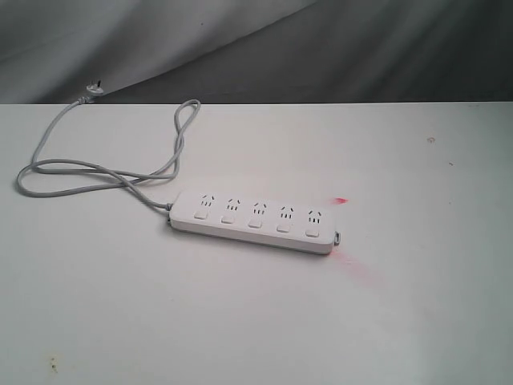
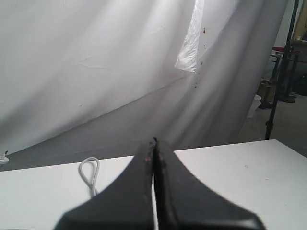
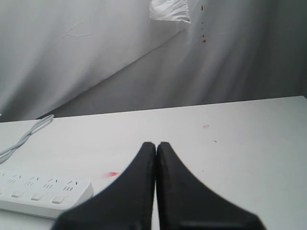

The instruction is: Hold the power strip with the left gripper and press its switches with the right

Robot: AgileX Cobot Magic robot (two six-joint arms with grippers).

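The white power strip [image 1: 252, 220] lies flat near the middle of the white table [image 1: 401, 321], its sockets facing up. A row of white switches [image 1: 254, 223] runs below the sockets. Its grey cord [image 1: 96, 172] loops away to the back left and ends in a plug at the table's far edge. Neither arm shows in the exterior view. My left gripper [image 2: 154, 142] is shut and empty, above the table with a loop of the cord [image 2: 89, 173] beyond it. The right gripper [image 3: 156, 144] is shut too, holding nothing, and the strip's end [image 3: 45, 191] lies off to its side.
Red light patches [image 1: 345, 233] lie on the table beside the strip's right end. A grey cloth backdrop [image 1: 321, 48] hangs behind the table. Dark stands [image 2: 283, 72] are off past the table in the left wrist view.
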